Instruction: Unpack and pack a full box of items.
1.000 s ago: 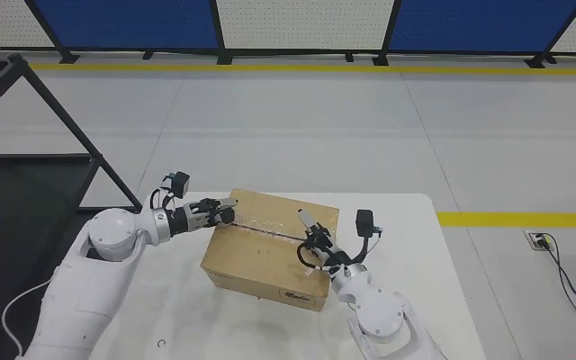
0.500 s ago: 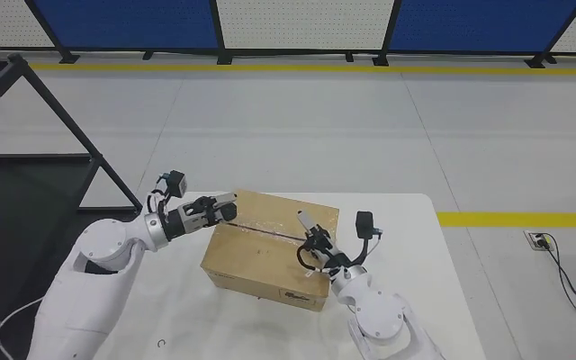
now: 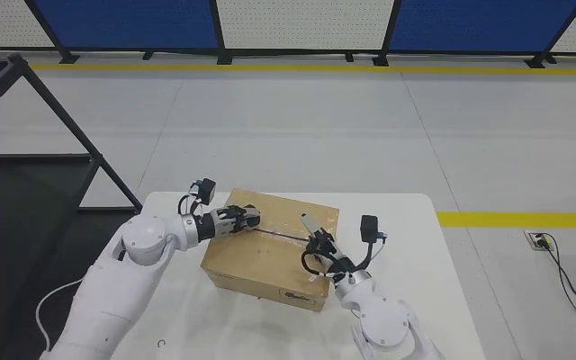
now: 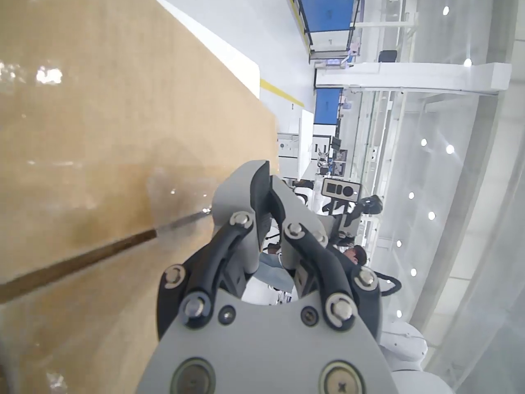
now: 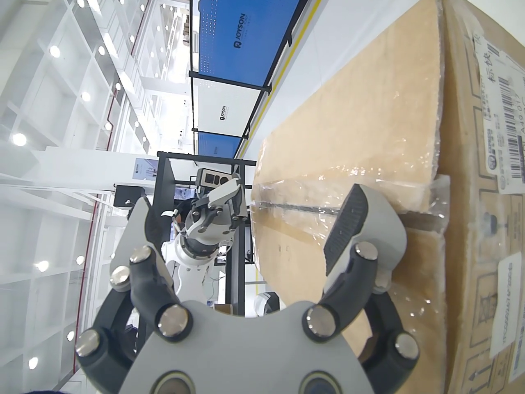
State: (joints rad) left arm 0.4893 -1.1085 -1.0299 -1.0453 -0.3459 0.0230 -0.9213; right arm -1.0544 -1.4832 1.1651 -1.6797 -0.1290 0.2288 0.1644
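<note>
Closed cardboard box is taking up the middle of the table, with its taped seam running across the flat top. Left gripper, jaws pressed together, is hovering low over the seam's left end. Right gripper, jaws spread wide, is crowding the right end, one finger close over the tape; contact unclear. Between them a stretch of lid is lying open to approach from above. Passing room is showing along the table right of the box. A black frame is standing beyond the table's left side, close beside it.
</note>
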